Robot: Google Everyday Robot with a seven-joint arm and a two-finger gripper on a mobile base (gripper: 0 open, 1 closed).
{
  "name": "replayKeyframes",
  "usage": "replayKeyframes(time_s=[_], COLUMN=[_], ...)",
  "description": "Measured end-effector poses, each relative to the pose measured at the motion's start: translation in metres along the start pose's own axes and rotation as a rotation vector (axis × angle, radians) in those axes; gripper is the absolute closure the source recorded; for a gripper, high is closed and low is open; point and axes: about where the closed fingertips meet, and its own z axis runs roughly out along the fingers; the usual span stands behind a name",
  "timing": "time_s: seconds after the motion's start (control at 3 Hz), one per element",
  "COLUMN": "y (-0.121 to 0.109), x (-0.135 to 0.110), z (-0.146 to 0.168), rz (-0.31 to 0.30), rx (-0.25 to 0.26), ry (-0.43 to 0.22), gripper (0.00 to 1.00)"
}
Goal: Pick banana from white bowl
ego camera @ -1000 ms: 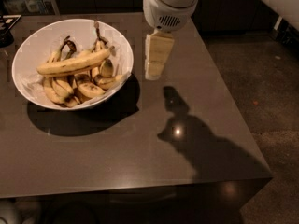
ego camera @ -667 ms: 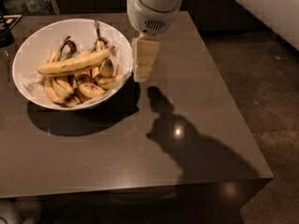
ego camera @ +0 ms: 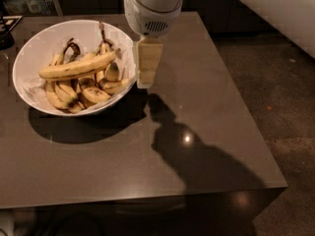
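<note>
Yellow and untouched, the banana lies in the white bowl while the gripper hangs beside the rim holding nothing, its opening unclear, so the grasp remains.

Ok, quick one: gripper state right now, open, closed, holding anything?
The gripper: open or closed cannot be told. It holds nothing and hangs at the right rim of the large glossy white round bowl, apart from the long, nearly straight yellow banana.
</note>
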Motion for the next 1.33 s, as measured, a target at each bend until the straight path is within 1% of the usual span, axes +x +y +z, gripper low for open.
replayKeyframes(time_s=[0.33, 0.67, 1.0, 1.33], y=[-0.011, -0.018, -0.009, -0.007], x=[-0.015, -0.032, -0.041, -0.041], z=[-0.002, -0.001, 0.006, 0.005], rz=[-0.034, -0.07, -0.104, -0.106], rx=[-0.019, -0.09, -0.199, -0.208], ry=[-0.046, -0.102, -0.155, -0.155], gripper=[0.0, 0.0, 0.0, 0.0])
